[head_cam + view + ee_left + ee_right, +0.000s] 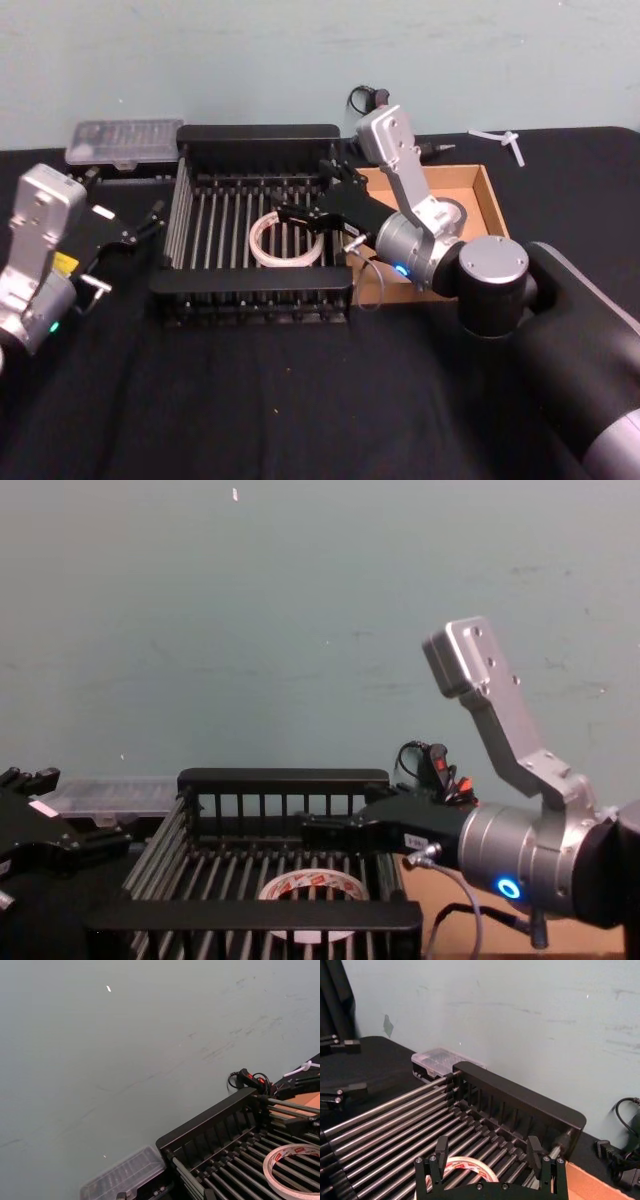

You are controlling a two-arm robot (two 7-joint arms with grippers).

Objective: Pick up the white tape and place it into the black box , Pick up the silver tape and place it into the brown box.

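Note:
The white tape (pixel 287 240) with red print lies flat on the bars inside the black box (pixel 255 135), toward its right half. My right gripper (pixel 305 195) hovers open just above that roll. The right wrist view shows its two fingertips (pixel 441 1152) spread wide over the white tape (pixel 470 1162), not touching it. The silver tape (pixel 452 214) sits in the brown box (pixel 490 195), partly hidden behind my right arm. My left gripper (pixel 140 228) rests left of the black box, apart from it.
A clear plastic case (pixel 125 143) lies behind the black box's left corner. A black cable plug (pixel 370 98) and a small white part (pixel 505 140) lie near the back wall. The two boxes stand side by side on black cloth.

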